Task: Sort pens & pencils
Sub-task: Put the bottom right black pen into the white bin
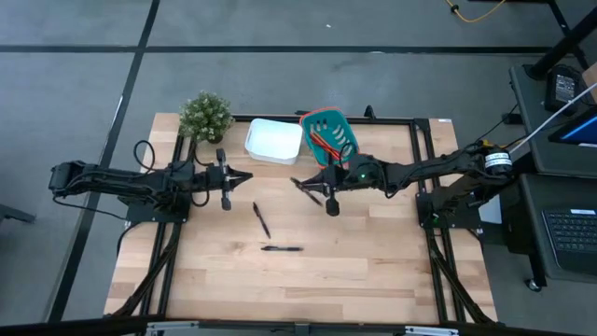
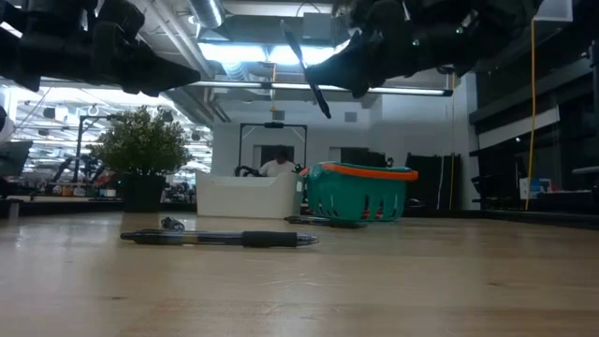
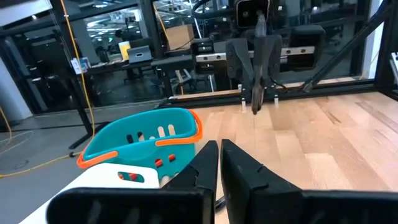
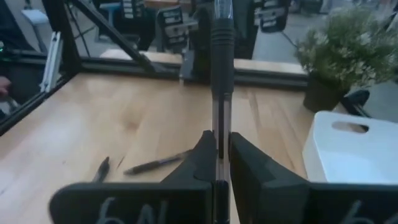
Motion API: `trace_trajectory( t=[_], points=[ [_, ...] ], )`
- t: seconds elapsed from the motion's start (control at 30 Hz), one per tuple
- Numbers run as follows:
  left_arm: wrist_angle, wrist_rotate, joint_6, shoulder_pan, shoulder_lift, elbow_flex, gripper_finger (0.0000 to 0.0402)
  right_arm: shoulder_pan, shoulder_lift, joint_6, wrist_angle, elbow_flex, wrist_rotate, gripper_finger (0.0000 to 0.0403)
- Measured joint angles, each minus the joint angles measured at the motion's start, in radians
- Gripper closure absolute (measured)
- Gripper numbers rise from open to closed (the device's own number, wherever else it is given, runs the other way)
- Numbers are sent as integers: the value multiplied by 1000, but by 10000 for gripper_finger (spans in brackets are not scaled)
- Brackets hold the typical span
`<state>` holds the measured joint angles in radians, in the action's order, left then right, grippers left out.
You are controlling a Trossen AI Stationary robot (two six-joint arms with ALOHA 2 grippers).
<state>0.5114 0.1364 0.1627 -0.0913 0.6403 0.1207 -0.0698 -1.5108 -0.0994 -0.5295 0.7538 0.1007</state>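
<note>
A wooden table (image 1: 308, 280) holds three loose pens (image 1: 261, 220), a white bin (image 1: 273, 140) and a teal basket (image 1: 328, 133) of pencils (image 1: 322, 140). Low view: the right gripper (image 2: 328, 89) carries a pen (image 2: 304, 65) aloft, tilted. Right wrist view: fingers (image 4: 199, 155) pinch it, barrel standing nearly upright. Likely next: release to the left gripper. The left gripper (image 3: 219, 158) waits, pressed together.

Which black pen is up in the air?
The pen clamped in the right gripper, lifted beside the teal basket. The other three pens lie flat on the table.
</note>
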Motion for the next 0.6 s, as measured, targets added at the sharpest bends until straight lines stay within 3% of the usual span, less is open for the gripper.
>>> trace_trajectory(
  t=[0.27, 0.6],
  points=[
    [5, -31, -26, 0, 1, 0, 379, -7, -67, -36, -112, 4, 63, 376],
    [38, -49, -38, 0, 2, 0, 303, -43, -198, -40, -152, 125, 165, 376]
  ],
)
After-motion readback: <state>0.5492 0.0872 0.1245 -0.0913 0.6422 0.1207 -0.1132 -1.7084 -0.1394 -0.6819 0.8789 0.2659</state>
